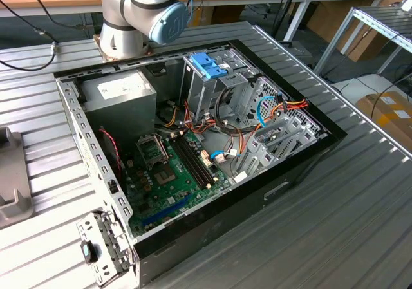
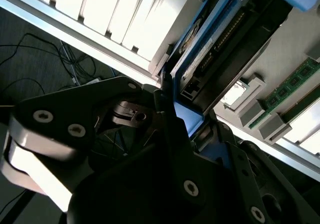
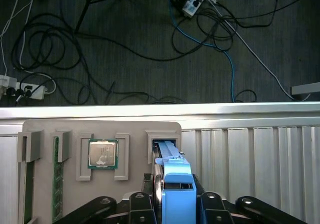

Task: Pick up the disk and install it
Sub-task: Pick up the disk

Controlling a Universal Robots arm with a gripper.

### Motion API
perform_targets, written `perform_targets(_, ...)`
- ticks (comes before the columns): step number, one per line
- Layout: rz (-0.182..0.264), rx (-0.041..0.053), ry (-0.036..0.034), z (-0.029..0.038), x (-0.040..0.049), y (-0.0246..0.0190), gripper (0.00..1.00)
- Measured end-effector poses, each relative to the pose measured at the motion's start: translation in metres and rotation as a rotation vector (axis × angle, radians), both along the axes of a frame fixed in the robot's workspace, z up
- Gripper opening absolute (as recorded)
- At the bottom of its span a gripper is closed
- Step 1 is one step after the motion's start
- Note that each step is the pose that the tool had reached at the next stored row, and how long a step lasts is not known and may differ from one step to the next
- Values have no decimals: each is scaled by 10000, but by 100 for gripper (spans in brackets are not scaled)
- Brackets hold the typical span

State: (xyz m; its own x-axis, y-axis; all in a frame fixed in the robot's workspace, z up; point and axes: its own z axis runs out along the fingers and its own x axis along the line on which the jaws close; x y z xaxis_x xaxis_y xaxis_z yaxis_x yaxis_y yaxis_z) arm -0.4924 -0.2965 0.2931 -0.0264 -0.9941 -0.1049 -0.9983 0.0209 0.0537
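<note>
The disk stands on edge in a slot of a grey holder tray, its light-blue carrier facing the first wrist camera. My gripper has its dark fingers tight against both sides of the blue carrier. In the second wrist view the disk shows its dark body and blue frame running away from the gripper, whose fingers close around the blue end. The open computer case lies on the table in the exterior view, with its tall metal drive cage.
A processor chip and a green memory stick sit in other pockets of the tray. Cables and a power strip lie on the dark floor beyond the table edge. A blue-handled carrier tops the drive cage; the arm's base stands behind the case.
</note>
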Motion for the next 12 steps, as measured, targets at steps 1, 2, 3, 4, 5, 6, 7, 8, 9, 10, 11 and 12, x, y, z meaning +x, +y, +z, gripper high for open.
perform_targets(1,1,0,-2,6,0,-1,38)
perform_targets(2,1,0,-1,25,0,-1,38)
perform_targets(3,0,-1,2,38,0,-1,38)
perform_targets(4,1,-1,1,50,0,-1,38)
perform_targets(5,1,-1,0,58,0,-1,38)
perform_targets(6,0,-1,0,62,0,-1,38)
perform_targets(7,1,0,-1,61,0,-1,38)
perform_targets(8,0,0,-2,62,1,-1,38)
perform_targets(9,0,-1,2,64,0,-1,38)
perform_targets(10,1,-2,2,64,0,-1,38)
perform_targets(11,1,-1,2,64,0,-1,38)
perform_targets(12,1,-3,6,70,0,-1,38)
